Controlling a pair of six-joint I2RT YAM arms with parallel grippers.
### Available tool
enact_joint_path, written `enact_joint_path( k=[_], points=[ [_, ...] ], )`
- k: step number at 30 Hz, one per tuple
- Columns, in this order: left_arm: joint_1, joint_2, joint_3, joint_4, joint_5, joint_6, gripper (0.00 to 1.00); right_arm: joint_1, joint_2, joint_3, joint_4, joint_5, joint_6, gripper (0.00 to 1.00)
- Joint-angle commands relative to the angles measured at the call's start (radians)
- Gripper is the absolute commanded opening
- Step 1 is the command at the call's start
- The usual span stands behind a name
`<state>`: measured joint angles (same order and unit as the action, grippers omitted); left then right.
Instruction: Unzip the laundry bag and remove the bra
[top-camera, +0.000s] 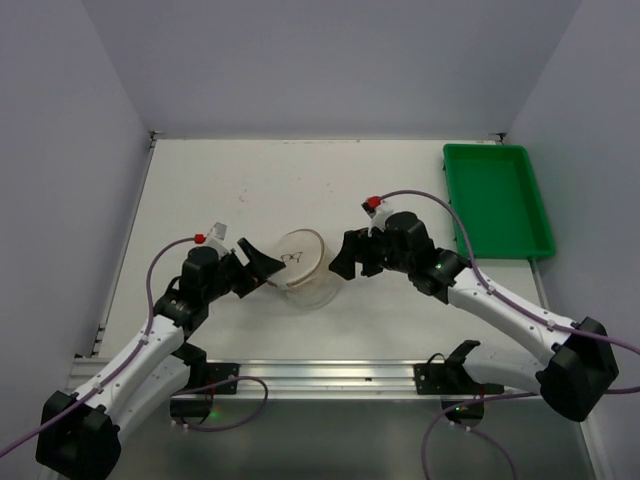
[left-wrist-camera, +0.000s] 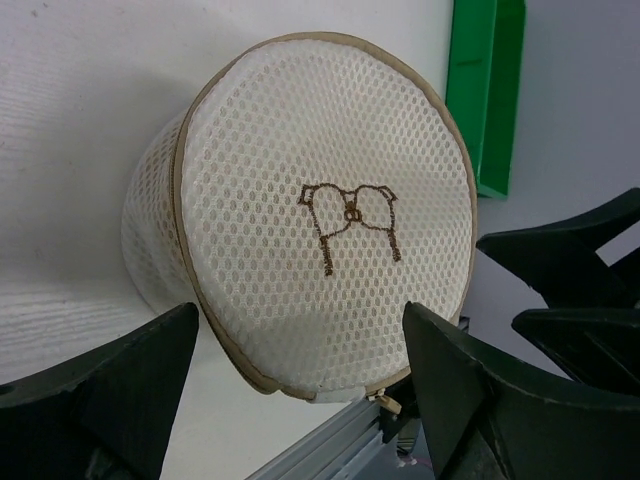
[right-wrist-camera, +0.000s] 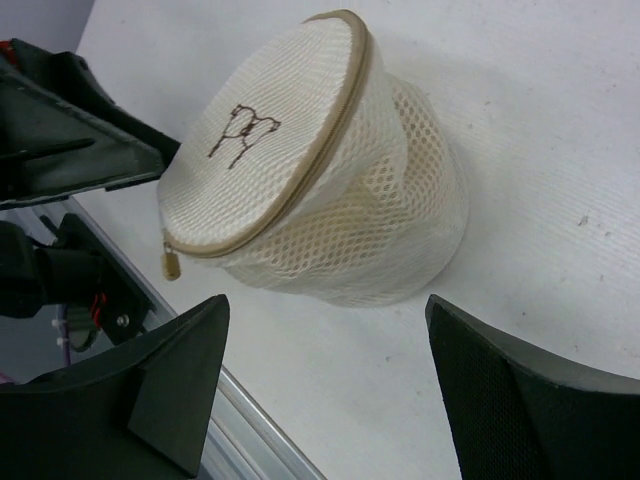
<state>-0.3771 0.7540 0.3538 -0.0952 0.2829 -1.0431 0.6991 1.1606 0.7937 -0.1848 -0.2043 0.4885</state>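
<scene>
A cream-white round mesh laundry bag (top-camera: 303, 268) is sitting on the white counter (top-camera: 220, 190), near the front edge and between the two arms. It is tipping so that its flat circular face, edged with a tan band, is facing up and toward the left arm. A small brown bra symbol (left-wrist-camera: 350, 215) is showing in the middle of that face. A small tan zipper pull (right-wrist-camera: 171, 263) is hanging at the lowest point of the rim, on the side toward the metal rail (top-camera: 320, 375) along the counter's near edge. The tan band is looking closed all the way round.

Through the mesh side wall, a pale yellowish mass (right-wrist-camera: 372, 200) is showing inside the bag. It may be the mustard-yellow bra, though the netting is blurring it too much to be sure.

The left fingers (top-camera: 262, 262) are spreading wide just beside the bag's rim, with the lower part of the face lying between them in the left wrist view, and they are gripping nothing. The right fingers (top-camera: 345, 262) are likewise standing wide apart on the opposite side, close to the bag's mesh wall, and are holding nothing.

A green rectangular plastic tray (top-camera: 497, 200) is lying well apart at the counter's far right.
</scene>
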Motion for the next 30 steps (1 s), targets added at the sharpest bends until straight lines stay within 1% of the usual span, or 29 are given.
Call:
enact_joint_path(
  k=[1,2,3,4,8,9,11,12,14,15,17,18,19,20,23,25,29,30],
  points=[
    [-0.008,0.007,-0.022,0.103,-0.001,-0.084,0.86,0.033,-0.07,-0.002,-0.001,0.02,-0.036,0.82],
    [-0.009,0.017,-0.032,0.138,0.005,-0.09,0.84,0.051,-0.076,0.001,-0.002,0.025,-0.041,0.82],
    [-0.009,0.024,-0.036,0.15,0.009,-0.098,0.79,0.059,-0.081,0.009,-0.005,0.029,-0.048,0.82],
    [-0.013,0.03,-0.044,0.176,0.015,-0.109,0.76,0.068,-0.085,0.015,-0.015,0.037,-0.053,0.82],
    [-0.039,0.059,-0.062,0.212,-0.002,-0.136,0.65,0.1,-0.094,0.024,-0.013,0.036,-0.065,0.81],
    [-0.042,0.058,-0.071,0.227,-0.005,-0.156,0.57,0.108,-0.096,0.022,-0.01,0.034,-0.073,0.81],
    [-0.048,0.047,-0.081,0.252,-0.013,-0.167,0.47,0.123,-0.102,0.018,0.002,0.031,-0.074,0.81],
    [-0.049,0.044,-0.079,0.252,-0.019,-0.169,0.35,0.131,-0.099,0.016,0.002,0.032,-0.074,0.8],
    [-0.054,0.041,-0.064,0.252,-0.031,-0.169,0.24,0.166,-0.093,0.021,0.002,0.052,-0.067,0.79],
    [-0.057,0.041,-0.059,0.252,-0.034,-0.167,0.16,0.183,-0.088,0.021,0.005,0.084,-0.062,0.77],
    [-0.066,0.047,-0.042,0.252,-0.04,-0.166,0.09,0.232,-0.081,0.018,0.018,0.127,-0.05,0.76],
    [-0.071,0.048,-0.038,0.252,-0.044,-0.166,0.04,0.247,-0.069,0.018,0.022,0.153,-0.038,0.74],
    [-0.075,0.051,-0.029,0.252,-0.048,-0.166,0.02,0.26,-0.062,0.015,0.03,0.172,-0.025,0.73],
    [-0.085,0.054,-0.026,0.252,-0.051,-0.166,0.0,0.281,-0.053,0.015,0.034,0.186,-0.016,0.69],
    [-0.101,0.051,-0.021,0.252,-0.067,-0.181,0.0,0.318,-0.022,0.019,0.036,0.229,0.028,0.6],
    [-0.111,0.047,-0.021,0.252,-0.08,-0.196,0.0,0.351,-0.001,0.019,0.05,0.25,0.044,0.58],
    [-0.118,0.036,-0.018,0.252,-0.093,-0.207,0.0,0.392,0.056,0.029,0.048,0.305,0.088,0.5],
    [-0.118,0.034,-0.015,0.249,-0.094,-0.207,0.0,0.396,0.065,0.029,0.05,0.313,0.097,0.49]
  ],
)
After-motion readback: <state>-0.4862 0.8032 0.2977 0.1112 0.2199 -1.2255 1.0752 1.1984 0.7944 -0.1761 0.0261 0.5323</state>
